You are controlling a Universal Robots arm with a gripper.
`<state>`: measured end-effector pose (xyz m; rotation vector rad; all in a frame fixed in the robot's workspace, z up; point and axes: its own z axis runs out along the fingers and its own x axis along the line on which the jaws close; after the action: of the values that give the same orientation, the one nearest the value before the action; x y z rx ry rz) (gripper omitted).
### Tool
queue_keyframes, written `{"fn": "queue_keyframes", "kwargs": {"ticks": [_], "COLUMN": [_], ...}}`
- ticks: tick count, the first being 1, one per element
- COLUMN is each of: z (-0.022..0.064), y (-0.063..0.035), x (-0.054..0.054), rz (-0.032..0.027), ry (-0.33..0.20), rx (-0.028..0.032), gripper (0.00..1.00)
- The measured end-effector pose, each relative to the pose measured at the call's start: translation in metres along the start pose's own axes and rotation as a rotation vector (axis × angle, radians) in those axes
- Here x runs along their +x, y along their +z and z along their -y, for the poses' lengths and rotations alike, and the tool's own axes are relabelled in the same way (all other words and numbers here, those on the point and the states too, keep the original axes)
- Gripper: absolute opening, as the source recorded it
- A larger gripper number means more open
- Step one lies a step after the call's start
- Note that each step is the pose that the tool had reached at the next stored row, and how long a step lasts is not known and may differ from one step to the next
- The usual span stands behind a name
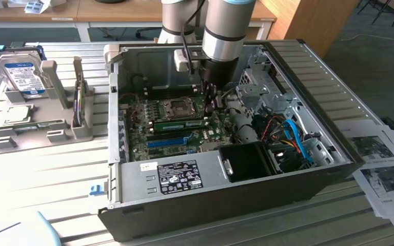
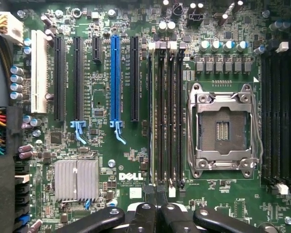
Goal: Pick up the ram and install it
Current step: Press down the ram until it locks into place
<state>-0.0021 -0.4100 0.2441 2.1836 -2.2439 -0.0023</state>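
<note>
The gripper (image 2: 156,204) has its fingers together and holds nothing; it hangs inside the open computer case (image 1: 334,128), just above the motherboard (image 2: 102,145). Directly under it, the ram (image 1: 180,124) sits in a memory slot (image 2: 155,111) beside the CPU socket (image 2: 224,127). I judge that the install step is in hand, perhaps pressing the stick home. A next move would call for a straight, even push, so both slot latches can lock.
</note>
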Motion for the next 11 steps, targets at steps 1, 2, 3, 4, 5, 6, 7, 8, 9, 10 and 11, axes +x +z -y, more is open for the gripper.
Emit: {"fn": "queue_keyframes", "kwargs": {"ticks": [1,2,3,4,5,6,7,8,9,10,11], "z": [0.0,0.0,0.0,0.0,0.0,0.0,0.0,0.0,-0.0007,-0.002,-0.0058], "y": [-0.0008,-0.0015,-0.0016,-0.0016,-0.0016,-0.0016,-0.0017,-0.0017,-0.0017,-0.0017,-0.0017], "x": [0.0,0.0,0.0,0.0,0.0,0.0,0.0,0.0,0.0,0.0001,0.0002], "rz": [0.0,0.0,0.0002,0.0002,0.0002,0.0002,0.0001,0.0,0.0,0.0,0.0], "ry": [0.0,0.0,0.0,0.0,0.0,0.0,0.0,0.0,0.0,0.0,0.0], "rx": [0.0,0.0,0.0001,0.0001,0.0001,0.0,0.0001,0.0,0.0,0.0,0.0], "gripper": [0.09,0.09,0.09,0.09,0.09,0.09,0.09,0.09,0.09,0.09,0.09]}}
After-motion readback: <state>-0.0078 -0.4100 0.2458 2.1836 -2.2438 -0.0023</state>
